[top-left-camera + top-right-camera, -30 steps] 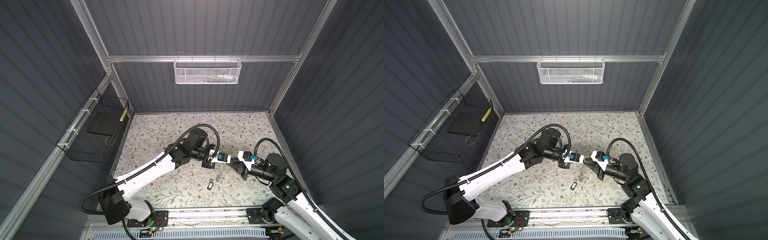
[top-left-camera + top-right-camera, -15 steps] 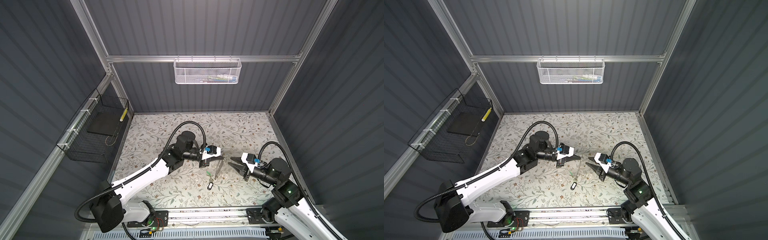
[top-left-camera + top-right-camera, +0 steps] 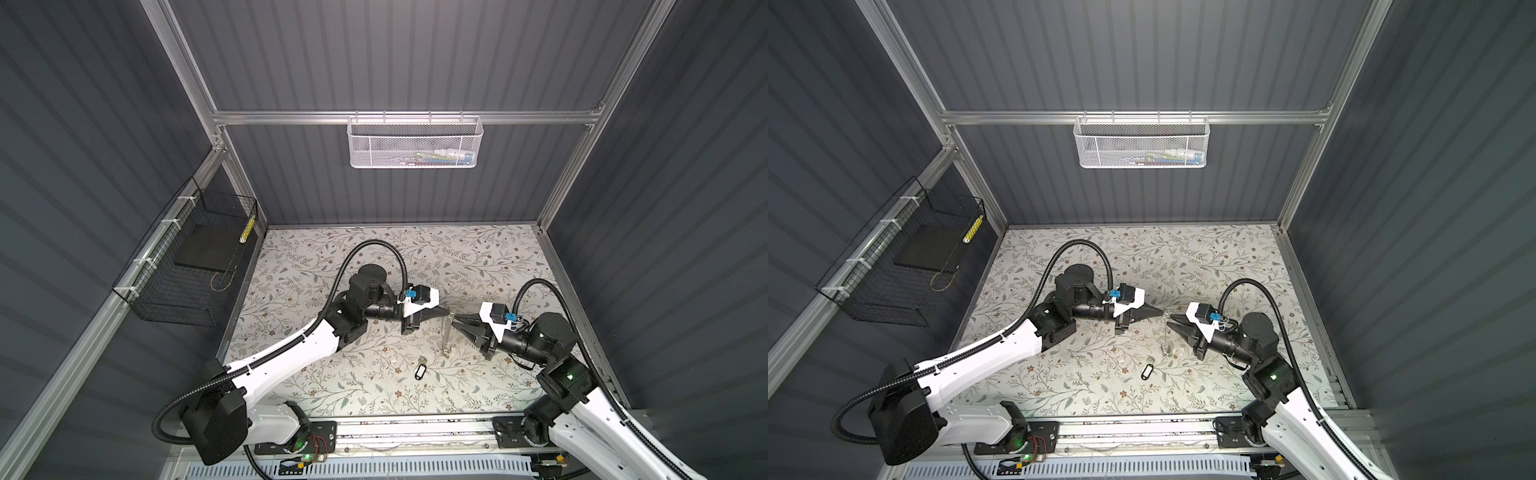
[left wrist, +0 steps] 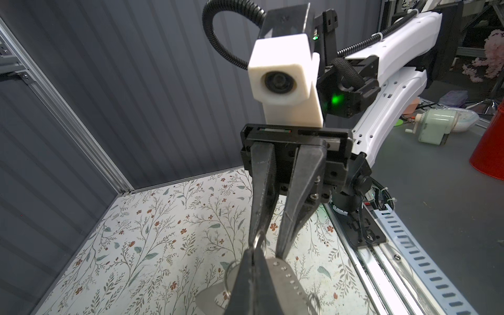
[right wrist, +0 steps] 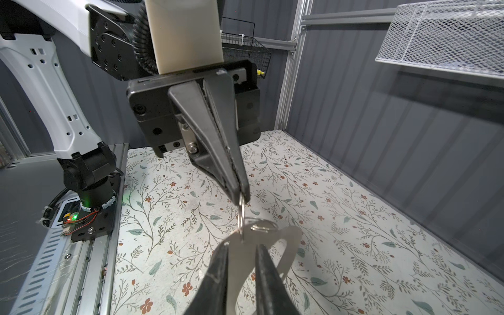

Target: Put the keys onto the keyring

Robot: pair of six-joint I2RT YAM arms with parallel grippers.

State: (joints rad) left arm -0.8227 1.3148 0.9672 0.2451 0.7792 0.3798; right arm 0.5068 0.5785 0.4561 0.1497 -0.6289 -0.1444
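Clenched on one small ring [image 5: 241, 215], your left gripper [image 3: 447, 310] lets the keyring [image 5: 291, 240] hang as a plate below it. Your right gripper [image 4: 271, 246] has its jaws parted, straddling the plate's top edge. The likely risk is closing or pulling askew, which could twist the ring out of that thin pinch and drop the plate. The tips are also close enough to clash. The black-tag key [image 3: 422, 370] lies on the mat [image 3: 374, 257] at 7 o'clock of the plate. Bare mat opens toward 12 o'clock. The front rail [image 3: 415, 428] bounds 6 o'clock.

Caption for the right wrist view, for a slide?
Right wrist view: left end effector pinches a ring of the hanging keyring; open right end effector faces its plate.
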